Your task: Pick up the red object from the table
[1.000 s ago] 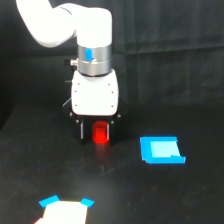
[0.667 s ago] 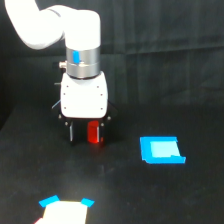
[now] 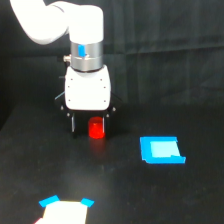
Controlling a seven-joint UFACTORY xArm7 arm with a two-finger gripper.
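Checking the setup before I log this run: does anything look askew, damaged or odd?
Nothing stands out. The small red block stands upright on the matte black table between the gripper fingers, off-centre towards one finger. The flat blue square piece lies apart, undisturbed.

Matte black table (image 3: 150, 200) fills the lower part of the exterior view, meeting a dark curtain (image 3: 165, 50) at the back. Lying on it: a flat blue square piece (image 3: 161, 150) toward the exterior view's right, and a pale piece with blue corners (image 3: 65, 210) at the bottom edge, left of centre. Cannot tell whether the red object (image 3: 96, 128) touches the surface.
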